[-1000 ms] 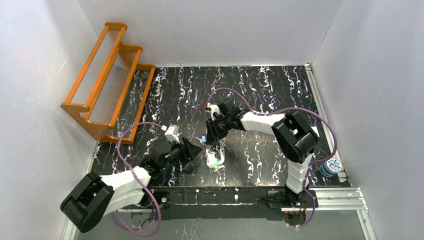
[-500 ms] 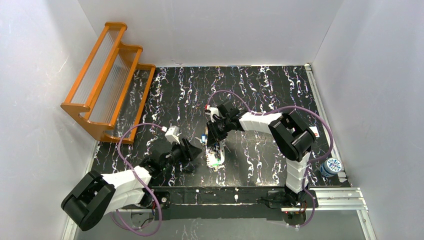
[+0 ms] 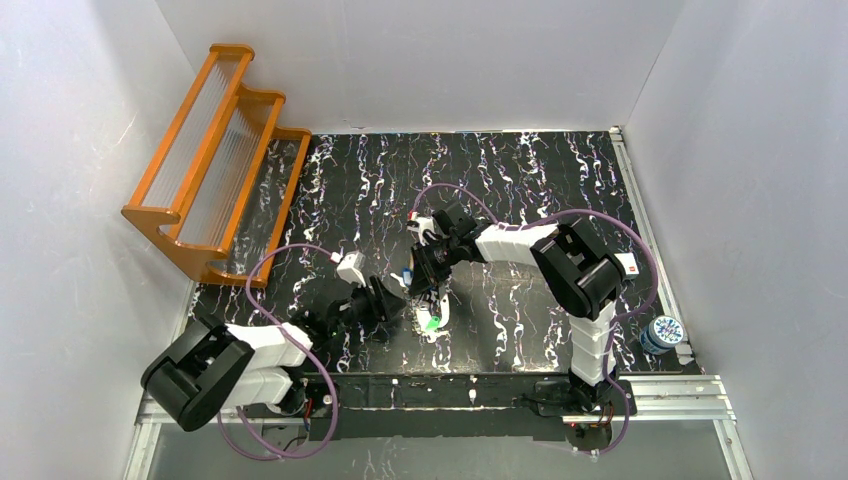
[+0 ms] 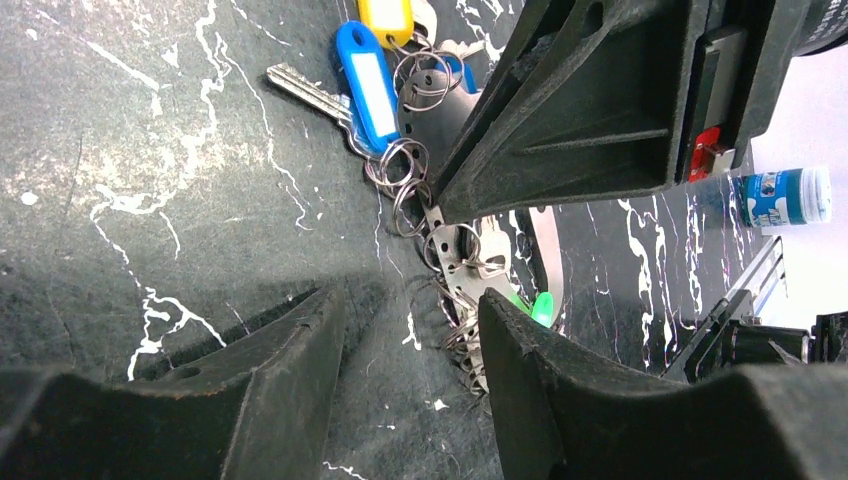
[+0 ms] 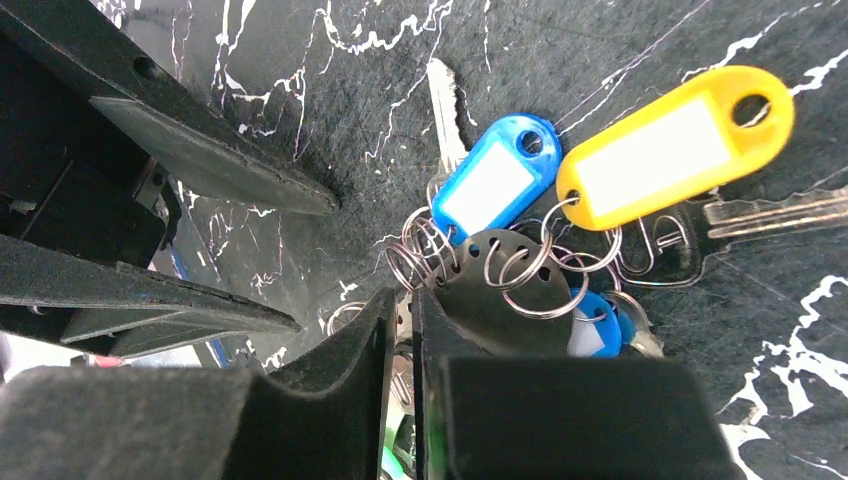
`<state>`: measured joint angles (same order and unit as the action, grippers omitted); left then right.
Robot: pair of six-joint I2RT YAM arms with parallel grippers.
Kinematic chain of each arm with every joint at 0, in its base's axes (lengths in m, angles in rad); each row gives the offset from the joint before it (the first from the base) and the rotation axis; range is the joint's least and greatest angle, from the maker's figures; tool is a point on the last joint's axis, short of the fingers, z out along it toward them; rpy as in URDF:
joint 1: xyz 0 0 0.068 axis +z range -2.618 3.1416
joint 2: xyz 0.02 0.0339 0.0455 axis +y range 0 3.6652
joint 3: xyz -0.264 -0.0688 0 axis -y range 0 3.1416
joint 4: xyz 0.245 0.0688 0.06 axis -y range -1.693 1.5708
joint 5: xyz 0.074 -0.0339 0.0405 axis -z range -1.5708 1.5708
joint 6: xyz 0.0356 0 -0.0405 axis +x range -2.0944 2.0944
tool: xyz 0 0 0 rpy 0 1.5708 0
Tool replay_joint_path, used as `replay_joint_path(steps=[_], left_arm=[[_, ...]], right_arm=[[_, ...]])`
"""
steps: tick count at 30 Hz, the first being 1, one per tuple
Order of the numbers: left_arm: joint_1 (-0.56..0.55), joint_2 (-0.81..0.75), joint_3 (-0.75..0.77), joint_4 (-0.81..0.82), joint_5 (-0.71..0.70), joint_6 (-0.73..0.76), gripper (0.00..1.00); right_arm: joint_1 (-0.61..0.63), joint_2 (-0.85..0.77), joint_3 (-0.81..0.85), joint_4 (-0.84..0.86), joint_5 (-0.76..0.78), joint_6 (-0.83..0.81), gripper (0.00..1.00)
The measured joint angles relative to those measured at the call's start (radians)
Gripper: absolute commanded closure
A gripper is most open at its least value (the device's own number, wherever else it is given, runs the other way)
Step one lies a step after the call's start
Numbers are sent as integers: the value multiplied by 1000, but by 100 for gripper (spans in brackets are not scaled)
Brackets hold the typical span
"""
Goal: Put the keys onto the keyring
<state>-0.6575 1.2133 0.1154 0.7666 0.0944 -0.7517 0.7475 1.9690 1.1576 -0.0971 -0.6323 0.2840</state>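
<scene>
The keyring, a grey perforated metal fob strung with several wire rings, lies in a heap on the black marbled table. Keys with blue and yellow tags fan out from it, and a green one lies at its near end. My right gripper reaches down onto the heap, its jaws pinched on the fob's thin perforated edge. From the left, my left gripper sits low on the table, open, its right finger beside the rings with nothing between the jaws. The top view shows the heap of keys.
An orange stepped rack stands at the back left. A blue-and-white jar sits at the table's right edge by the metal rail. White walls close in three sides.
My right gripper has closed down and dropped onto the key heap. The left gripper has dipped slightly, its jaws still apart.
</scene>
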Motion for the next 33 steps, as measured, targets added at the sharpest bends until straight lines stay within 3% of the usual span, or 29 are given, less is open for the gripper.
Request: replay_joint_path(steps=[16, 26, 33], left_arm=[[0, 125, 26, 115, -27, -2, 59], [0, 270, 93, 205, -3, -1, 66], [0, 290, 103, 214, 51, 4, 72]], right_arm=[[1, 3, -10, 79, -60, 31, 88], [1, -27, -24, 1, 37, -3, 94], [1, -32, -42, -4, 38, 4, 98]])
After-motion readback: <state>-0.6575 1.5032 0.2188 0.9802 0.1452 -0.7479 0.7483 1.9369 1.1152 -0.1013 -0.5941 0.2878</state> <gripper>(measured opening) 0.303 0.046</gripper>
